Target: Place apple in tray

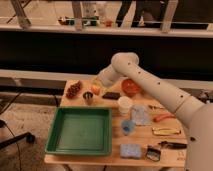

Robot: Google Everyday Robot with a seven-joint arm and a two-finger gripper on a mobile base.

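The apple (95, 90), small and yellow-orange, sits at the tip of my gripper (97, 86) above the back of the wooden table. The gripper is shut on it, reaching down and left from the white arm's elbow. The apple hangs between the grape bunch and the orange-red bowl, just past the tray's far right corner. The green tray (56, 131) lies at the table's front left with nothing in it.
A dark red grape bunch (74, 89), a small dark cup (88, 96) and a black flat object (111, 95) are near the apple. An orange-red bowl (131, 87), white cup (125, 105), blue cup (127, 126), blue sponge (131, 150) and small utensils fill the right side.
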